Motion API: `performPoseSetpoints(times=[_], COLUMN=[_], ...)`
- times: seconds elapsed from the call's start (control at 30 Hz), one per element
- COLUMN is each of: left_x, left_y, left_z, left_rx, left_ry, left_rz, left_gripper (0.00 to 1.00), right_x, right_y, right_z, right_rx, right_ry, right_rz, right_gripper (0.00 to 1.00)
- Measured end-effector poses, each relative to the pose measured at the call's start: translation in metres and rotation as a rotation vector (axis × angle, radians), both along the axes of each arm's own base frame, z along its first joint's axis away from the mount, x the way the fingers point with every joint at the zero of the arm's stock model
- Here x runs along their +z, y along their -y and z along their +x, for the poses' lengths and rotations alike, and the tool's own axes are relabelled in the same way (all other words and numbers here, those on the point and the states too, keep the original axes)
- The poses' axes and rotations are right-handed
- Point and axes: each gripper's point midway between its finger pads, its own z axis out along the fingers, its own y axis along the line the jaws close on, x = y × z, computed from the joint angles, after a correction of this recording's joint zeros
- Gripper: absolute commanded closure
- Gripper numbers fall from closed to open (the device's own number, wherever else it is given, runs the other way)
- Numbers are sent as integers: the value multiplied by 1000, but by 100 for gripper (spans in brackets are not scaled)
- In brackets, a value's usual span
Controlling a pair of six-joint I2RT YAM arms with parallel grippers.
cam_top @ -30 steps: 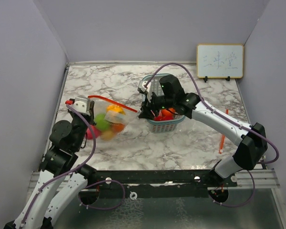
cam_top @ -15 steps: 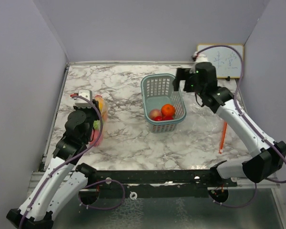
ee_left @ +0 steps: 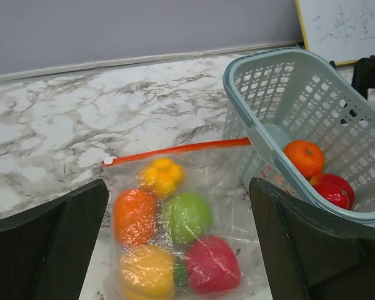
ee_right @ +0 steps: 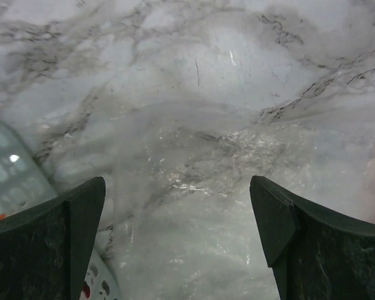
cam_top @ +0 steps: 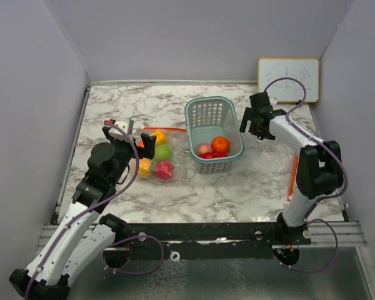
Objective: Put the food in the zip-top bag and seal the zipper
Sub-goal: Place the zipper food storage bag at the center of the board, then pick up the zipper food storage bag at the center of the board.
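Note:
The zip-top bag (cam_top: pixel 155 164) lies flat on the marble table, left of the basket. The food inside it is an orange (ee_left: pixel 134 215), a green (ee_left: pixel 186 217), a red (ee_left: pixel 212 265) and two yellow (ee_left: pixel 147 272) toy fruits. The zipper (ee_left: pixel 181 150) runs as one straight red-orange strip along the bag's far edge. My left gripper (cam_top: pixel 144 146) hovers open over the bag, a finger on either side (ee_left: pixel 178 209), touching nothing. My right gripper (cam_top: pixel 250 122) is open and empty to the right of the basket, above clear plastic (ee_right: pixel 178 187).
A teal mesh basket (cam_top: pixel 196 116) in the middle holds an orange fruit (cam_top: pixel 220 144) and red ones. A second clear plastic sheet (cam_top: pixel 269 165) with an orange strip (cam_top: pixel 292 178) lies to its right. A small whiteboard (cam_top: pixel 288 80) stands at the back right.
The left gripper opened and let go of the bag, which now lies flat with the fruits inside. The right arm pulled away from the basket's left side to its right and opened.

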Motion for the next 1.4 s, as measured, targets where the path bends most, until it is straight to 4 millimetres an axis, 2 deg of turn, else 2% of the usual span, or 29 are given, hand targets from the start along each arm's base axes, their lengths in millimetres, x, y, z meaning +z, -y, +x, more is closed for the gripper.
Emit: performPoseSetpoints(times=[0.07,0.23,0.3,0.37,0.43,0.47,0.5,0.57,0.63,0.77,0.8,0.87,0.97,1.0,1.07,1.1,1.13,1.2,1.33,1.4], left_x=[4,7,4,1,0,-1,-1,-1,-1,-4,-4,-2,1,2,4,5,6,9,13,18], left_y=[4,11,12,14,15,16,16,16,16,17,18,19,22,25,29,32,35,42,55,60], left_z=[-3,-7,-7,-8,-8,-8,-8,-8,-8,-7,-6,-5,-5,-5,-6,-6,-6,-5,-4,-3], left_rx=[-30,-83,-96,-106,-114,-116,-118,-119,-119,-118,-118,-117,-125,-133,-149,-159,-169,-190,-234,-252], left_ry=[19,48,46,42,38,37,37,38,37,14,10,-3,-11,-14,-20,-27,-33,-43,-57,-49], left_rz=[1,13,17,21,23,25,26,26,25,24,24,10,-16,-31,-54,-72,-83,-120,-188,-225], left_gripper=[1,1,1,1,1,1,1,4,11,39,45,48,47,44,28,20,15,2,1,1], right_x=[-20,-40,-49,-61,-77,-79,-78,-80,-79,-62,-52,-19,59,90,140,173,195,245,322,358], right_y=[1,1,1,0,1,-1,0,0,2,7,8,7,-1,-4,-13,-21,-26,-44,-81,-104], right_z=[-3,-4,-2,-1,-3,1,3,3,1,-9,-10,-11,-9,-10,-12,-14,-17,-31,-72,-100], right_rx=[-10,-13,-14,-13,-17,-20,-24,-27,-39,-46,-46,-30,23,49,108,157,193,308,574,746], right_ry=[-56,-100,-111,-131,-164,-153,-144,-139,-134,-104,-81,-4,197,272,397,478,538,673,885,982], right_rz=[-10,-19,-21,-27,-35,-24,-26,-28,-32,-38,-32,-13,57,83,133,170,194,272,415,498], right_gripper=[0,0,5,22,51,68,80,89,98,99,99,99,99,99,99,99,99,99,99,99])
